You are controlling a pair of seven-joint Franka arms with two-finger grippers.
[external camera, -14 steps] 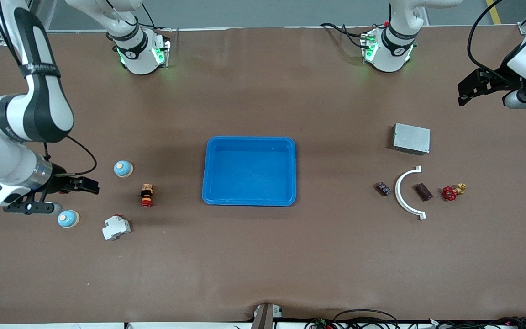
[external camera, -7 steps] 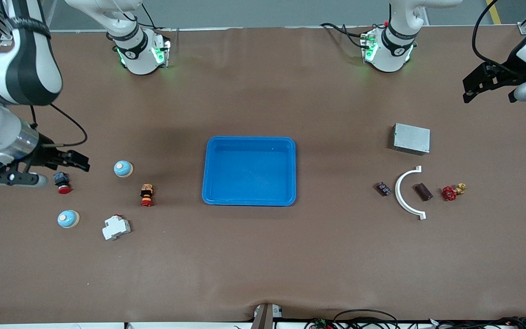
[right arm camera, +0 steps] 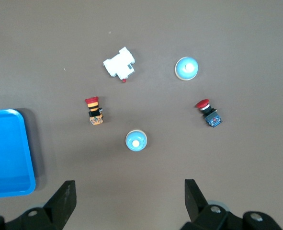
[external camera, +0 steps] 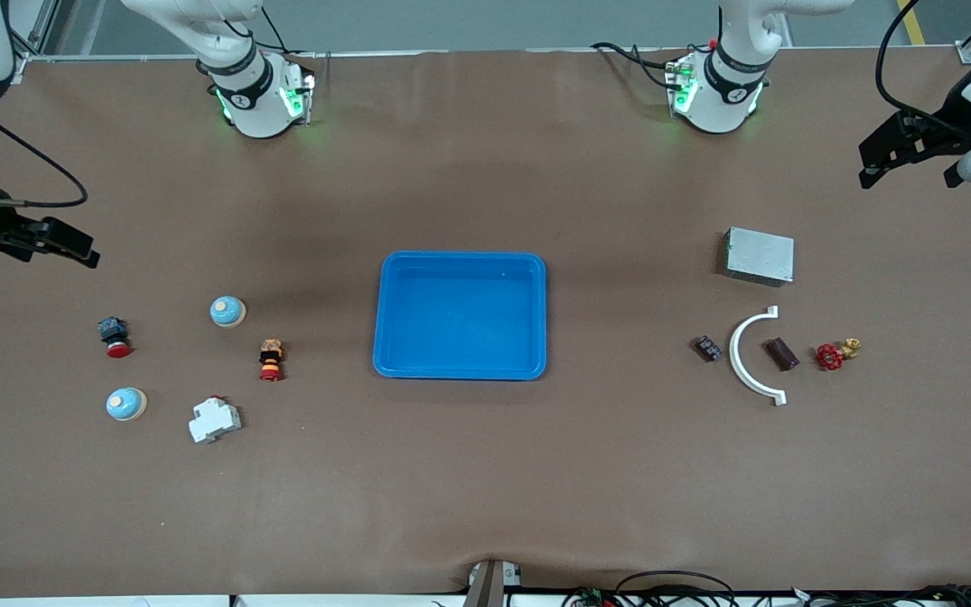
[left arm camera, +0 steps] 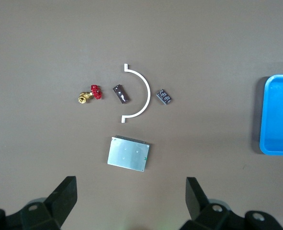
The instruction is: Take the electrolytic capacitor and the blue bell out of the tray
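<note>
Two blue bells with cream bases stand toward the right arm's end: one, the other nearer the front camera. Toward the left arm's end lie a small dark striped part and a brown block; I cannot tell which is the capacitor. My right gripper is open and empty, high over the table's edge. My left gripper is open and empty, high over its end.
A blue tray sits mid-table. By the bells are a red push button, an orange-red switch and a white breaker. By the small parts are a white arc, a red-handled brass valve and a metal box.
My right gripper has risen and drawn away from the bells toward the table's edge, uncovering the red push button. My left gripper has barely moved.
</note>
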